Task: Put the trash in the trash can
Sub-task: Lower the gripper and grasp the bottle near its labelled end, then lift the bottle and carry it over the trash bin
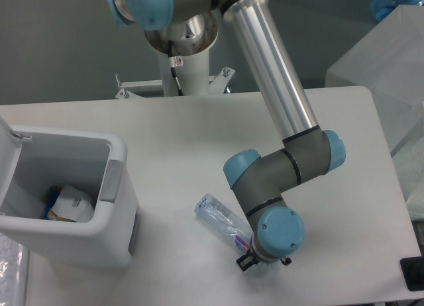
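White table (165, 130), grey wall behind, arm pedestal at far edge; frosted translucent box (381, 61) at far right.

Clear bottle (222, 220) lying flat on table, red-blue label end tucked under wrist, other end pointing up-left away from gripper (250, 261). Gripper down over label end; jaw state cannot be told, hidden by wrist housing. Well left of gripper: white trash can (112, 243), lid swung open, grey side latch, crumpled wrapper (71, 205) lying inside.
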Controlling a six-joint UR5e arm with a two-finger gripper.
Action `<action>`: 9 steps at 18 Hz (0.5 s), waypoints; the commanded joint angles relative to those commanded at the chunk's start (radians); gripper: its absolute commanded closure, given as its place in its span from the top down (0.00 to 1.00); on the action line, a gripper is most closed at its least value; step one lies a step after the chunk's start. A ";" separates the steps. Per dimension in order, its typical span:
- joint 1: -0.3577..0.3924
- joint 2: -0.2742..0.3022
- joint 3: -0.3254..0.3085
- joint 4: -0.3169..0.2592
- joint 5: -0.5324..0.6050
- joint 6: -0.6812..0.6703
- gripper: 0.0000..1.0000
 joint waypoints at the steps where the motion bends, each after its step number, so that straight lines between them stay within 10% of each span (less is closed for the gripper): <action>1: 0.000 0.000 0.000 0.000 0.000 0.002 0.43; 9: -0.009 0.055 0.018 0.023 -0.009 0.038 0.43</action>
